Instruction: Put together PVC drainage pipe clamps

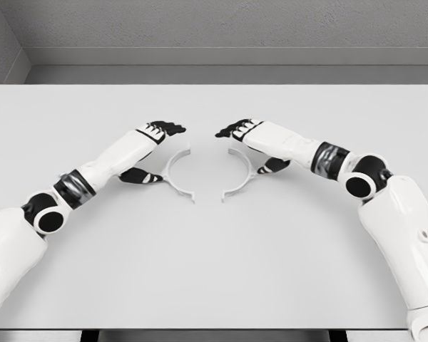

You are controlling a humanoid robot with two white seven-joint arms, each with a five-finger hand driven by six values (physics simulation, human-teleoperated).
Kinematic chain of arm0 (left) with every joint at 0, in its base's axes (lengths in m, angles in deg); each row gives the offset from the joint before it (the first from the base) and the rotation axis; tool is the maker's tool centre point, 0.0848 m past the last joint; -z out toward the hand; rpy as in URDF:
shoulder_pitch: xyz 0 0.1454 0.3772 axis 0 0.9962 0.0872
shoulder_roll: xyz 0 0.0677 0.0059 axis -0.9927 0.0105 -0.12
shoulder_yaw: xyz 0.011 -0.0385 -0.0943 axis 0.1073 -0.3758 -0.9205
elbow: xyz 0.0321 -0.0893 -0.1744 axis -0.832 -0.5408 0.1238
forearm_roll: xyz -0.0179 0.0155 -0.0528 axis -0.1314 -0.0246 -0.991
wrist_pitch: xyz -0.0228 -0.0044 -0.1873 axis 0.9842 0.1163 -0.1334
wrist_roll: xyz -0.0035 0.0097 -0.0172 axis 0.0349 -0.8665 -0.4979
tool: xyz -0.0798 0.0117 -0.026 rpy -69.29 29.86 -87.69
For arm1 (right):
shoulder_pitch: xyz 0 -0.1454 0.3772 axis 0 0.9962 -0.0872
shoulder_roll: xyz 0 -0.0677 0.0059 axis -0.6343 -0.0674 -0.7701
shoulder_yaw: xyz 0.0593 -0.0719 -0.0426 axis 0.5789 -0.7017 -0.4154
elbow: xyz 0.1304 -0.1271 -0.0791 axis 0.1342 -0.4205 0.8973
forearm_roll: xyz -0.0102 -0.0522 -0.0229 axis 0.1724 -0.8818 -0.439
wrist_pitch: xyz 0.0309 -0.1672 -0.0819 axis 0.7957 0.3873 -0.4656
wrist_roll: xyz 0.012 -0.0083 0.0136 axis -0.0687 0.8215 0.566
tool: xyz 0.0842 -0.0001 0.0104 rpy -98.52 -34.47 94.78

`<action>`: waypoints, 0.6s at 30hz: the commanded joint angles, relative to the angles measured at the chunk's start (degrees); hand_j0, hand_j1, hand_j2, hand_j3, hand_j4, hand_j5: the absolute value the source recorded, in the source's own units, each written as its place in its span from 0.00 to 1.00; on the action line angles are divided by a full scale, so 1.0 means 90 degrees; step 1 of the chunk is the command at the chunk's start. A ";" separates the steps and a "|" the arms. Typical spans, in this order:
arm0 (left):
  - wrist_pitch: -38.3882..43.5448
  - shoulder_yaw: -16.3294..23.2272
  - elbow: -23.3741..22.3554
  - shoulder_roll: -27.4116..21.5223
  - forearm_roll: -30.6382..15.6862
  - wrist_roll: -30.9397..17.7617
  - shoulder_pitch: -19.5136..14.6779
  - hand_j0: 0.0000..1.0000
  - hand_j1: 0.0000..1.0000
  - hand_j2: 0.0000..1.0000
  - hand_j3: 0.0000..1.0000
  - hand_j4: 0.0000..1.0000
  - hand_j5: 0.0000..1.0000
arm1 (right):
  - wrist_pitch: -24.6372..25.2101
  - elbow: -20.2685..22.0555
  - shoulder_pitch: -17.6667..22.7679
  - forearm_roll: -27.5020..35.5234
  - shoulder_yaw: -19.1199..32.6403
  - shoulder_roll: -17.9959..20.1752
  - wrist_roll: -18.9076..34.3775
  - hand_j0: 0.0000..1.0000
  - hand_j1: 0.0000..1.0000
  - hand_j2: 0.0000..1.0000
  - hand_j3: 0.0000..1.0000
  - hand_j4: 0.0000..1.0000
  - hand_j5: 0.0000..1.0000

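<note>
Fingers (pixel 167 129) spread above two clamp halves (pixel 177 174) on table (pixel 214 271)

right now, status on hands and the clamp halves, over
Left hand open over left clamp half. Right hand open over right clamp half. Halves apart on table. Nothing between them.

A bare simulated test room: a plain white table (pixel 214 285) stands against featureless grey walls (pixel 221 25).

Two white half-ring clamp pieces are counted on the table (pixel 214 271): the left clamp half (pixel 175 173) and, just beside it to the right, the right clamp half (pixel 241 175). One table is seen.
</note>
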 commanded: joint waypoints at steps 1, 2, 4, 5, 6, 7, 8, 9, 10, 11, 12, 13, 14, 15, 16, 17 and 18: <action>0.0000 -0.0003 0.0021 0.0034 -0.0030 0.0004 0.0000 1.00 1.00 1.00 1.00 1.00 1.00 | 0.0015 -0.0007 -0.0010 0.0045 -0.0016 -0.0031 -0.0003 1.00 1.00 1.00 1.00 1.00 1.00; 0.0000 -0.0003 0.0041 0.0034 -0.0040 0.0004 0.0010 1.00 1.00 1.00 1.00 1.00 1.00 | 0.0015 -0.0007 -0.0020 0.0045 -0.0025 -0.0041 -0.0003 1.00 1.00 1.00 1.00 1.00 1.00; 0.0000 -0.0012 0.0060 0.0092 -0.0030 0.0004 0.0029 1.00 1.00 1.00 1.00 1.00 1.00 | 0.0015 -0.0007 -0.0029 0.0045 -0.0025 -0.0041 -0.0003 1.00 1.00 1.00 1.00 1.00 1.00; 0.0000 -0.0003 0.0060 0.0092 -0.0030 0.0004 0.0029 1.00 1.00 1.00 1.00 1.00 1.00 | 0.0015 -0.0007 -0.0029 0.0045 -0.0025 -0.0051 -0.0003 1.00 1.00 1.00 1.00 1.00 1.00; 0.0000 -0.0003 0.0060 0.0102 -0.0030 0.0004 0.0039 1.00 1.00 1.00 1.00 1.00 1.00 | 0.0015 -0.0017 -0.0039 0.0045 -0.0025 -0.0119 -0.0003 1.00 1.00 1.00 1.00 1.00 1.00; 0.0000 -0.0003 0.0070 0.0102 -0.0030 0.0004 0.0039 1.00 1.00 1.00 1.00 1.00 1.00 | 0.0015 -0.0017 -0.0039 0.0045 -0.0025 -0.0139 -0.0003 1.00 1.00 1.00 1.00 1.00 1.00; 0.0000 -0.0003 0.0070 0.0102 -0.0030 0.0004 0.0039 1.00 1.00 1.00 1.00 1.00 1.00 | 0.0015 -0.0017 -0.0039 0.0045 -0.0025 -0.0139 -0.0003 1.00 1.00 1.00 1.00 1.00 1.00; 0.0000 -0.0003 0.0079 0.0122 -0.0030 0.0004 0.0039 1.00 1.00 1.00 1.00 1.00 1.00 | 0.0015 -0.0017 -0.0039 0.0045 -0.0035 -0.0139 -0.0003 1.00 1.00 1.00 1.00 1.00 1.00; 0.0000 -0.0003 0.0080 0.0122 -0.0030 0.0004 0.0039 1.00 1.00 1.00 1.00 1.00 1.00 | 0.0015 -0.0017 -0.0039 0.0045 -0.0113 -0.0139 -0.0003 1.00 1.00 1.00 1.00 1.00 1.00; 0.0000 -0.0012 0.0070 0.0112 -0.0030 0.0004 0.0039 1.00 1.00 1.00 1.00 1.00 1.00 | 0.0036 -0.0017 -0.0049 0.0045 -0.0133 -0.0139 -0.0003 1.00 1.00 1.00 1.00 1.00 1.00; 0.0000 -0.0042 0.0050 0.0073 -0.0040 0.0004 0.0020 1.00 1.00 1.00 1.00 1.00 1.00 | 0.0036 -0.0007 -0.0059 0.0045 -0.0162 -0.0139 -0.0003 1.00 1.00 1.00 1.00 1.00 1.00; 0.0000 -0.0061 0.0050 0.0053 -0.0040 0.0004 0.0010 1.00 1.00 1.00 1.00 1.00 1.00 | 0.0036 -0.0007 -0.0078 0.0045 -0.0162 -0.0187 -0.0003 1.00 1.00 1.00 1.00 1.00 1.00; 0.0000 -0.0071 0.0031 0.0053 -0.0040 0.0004 0.0000 1.00 1.00 1.00 1.00 1.00 1.00 | 0.0046 -0.0007 -0.0078 0.0045 -0.0172 -0.0207 -0.0003 1.00 1.00 1.00 1.00 1.00 1.00; 0.0000 -0.0100 0.0011 0.0044 -0.0040 0.0004 -0.0010 1.00 1.00 1.00 1.00 1.00 1.00 | 0.0046 -0.0017 -0.0078 0.0045 -0.0172 -0.0217 -0.0003 1.00 1.00 1.00 1.00 1.00 1.00; 0.0000 -0.0100 0.0001 0.0024 -0.0040 0.0004 -0.0029 1.00 1.00 1.00 1.00 1.00 1.00 | 0.0046 -0.0007 -0.0078 0.0045 -0.0182 -0.0217 -0.0003 1.00 1.00 1.00 1.00 1.00 1.00; 0.0000 -0.0110 -0.0018 0.0004 -0.0040 0.0004 -0.0029 1.00 1.00 1.00 1.00 1.00 1.00 | 0.0085 -0.0007 -0.0088 0.0045 -0.0221 -0.0217 -0.0003 1.00 1.00 1.00 1.00 1.00 1.00; 0.0000 -0.0110 -0.0028 0.0004 -0.0040 0.0004 -0.0039 1.00 1.00 1.00 1.00 1.00 1.00 | 0.0095 -0.0007 -0.0088 0.0045 -0.0240 -0.0266 -0.0003 1.00 1.00 1.00 1.00 1.00 1.00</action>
